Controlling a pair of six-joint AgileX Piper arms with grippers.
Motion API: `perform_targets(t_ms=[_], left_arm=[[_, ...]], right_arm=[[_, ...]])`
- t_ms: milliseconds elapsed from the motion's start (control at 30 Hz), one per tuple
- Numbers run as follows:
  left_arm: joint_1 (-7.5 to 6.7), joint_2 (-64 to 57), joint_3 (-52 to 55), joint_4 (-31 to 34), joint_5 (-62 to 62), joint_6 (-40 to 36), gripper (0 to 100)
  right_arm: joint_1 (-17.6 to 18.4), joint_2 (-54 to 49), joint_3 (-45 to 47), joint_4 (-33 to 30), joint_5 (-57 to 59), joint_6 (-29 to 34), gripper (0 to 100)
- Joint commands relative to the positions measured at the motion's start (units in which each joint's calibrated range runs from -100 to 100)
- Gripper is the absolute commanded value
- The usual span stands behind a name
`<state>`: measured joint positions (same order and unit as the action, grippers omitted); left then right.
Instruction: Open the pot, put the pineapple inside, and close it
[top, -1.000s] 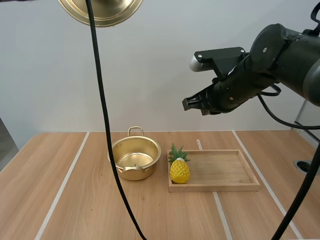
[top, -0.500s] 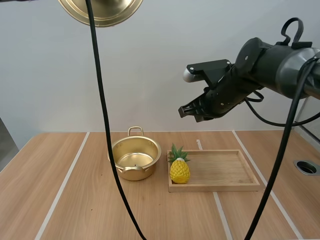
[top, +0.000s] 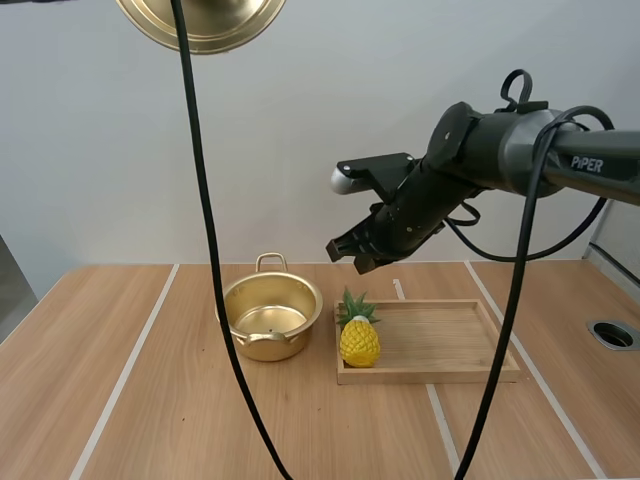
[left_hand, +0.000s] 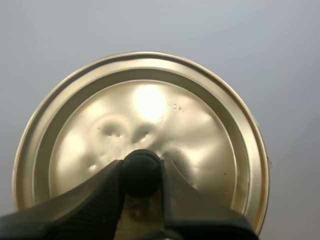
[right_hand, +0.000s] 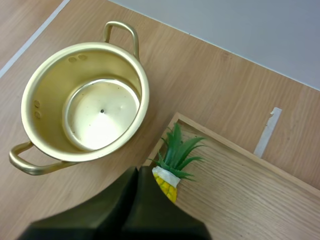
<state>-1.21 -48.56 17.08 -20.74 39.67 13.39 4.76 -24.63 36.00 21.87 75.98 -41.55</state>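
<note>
A golden pot stands open on the table, empty inside. The yellow pineapple with green leaves lies on its side in the left end of the wooden tray. The golden lid hangs high above the table at the upper left; my left gripper is shut on its black knob. My right gripper hovers above the pineapple, its fingers lying together as one dark wedge.
The pot sits just left of the tray, a small gap between them. Bare wooden tabletop stretches left of the pot and in front of both. A round hole is set in the table at the far right.
My right arm has swung left and down, from above the tray's right part to just over the pineapple. Lid, pot and pineapple have stayed put.
</note>
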Motion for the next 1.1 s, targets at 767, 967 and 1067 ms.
perform_targets(t_ms=[767, 967, 1067], left_arm=[[0.03, -0.32, -0.64, -0.01, -1.84, 0.12, 0], [0.03, -0.32, -0.64, -0.01, -1.84, 0.12, 0], [0.03, -0.32, -0.64, -0.01, -1.84, 0.12, 0]], right_arm=[[0.08, 0.59, 12.06, 0.5, -5.99, -2.06, 0], [0.08, 0.59, 12.06, 0.5, -5.99, -2.06, 53], [0.08, 0.59, 12.06, 0.5, -5.99, -2.06, 88]])
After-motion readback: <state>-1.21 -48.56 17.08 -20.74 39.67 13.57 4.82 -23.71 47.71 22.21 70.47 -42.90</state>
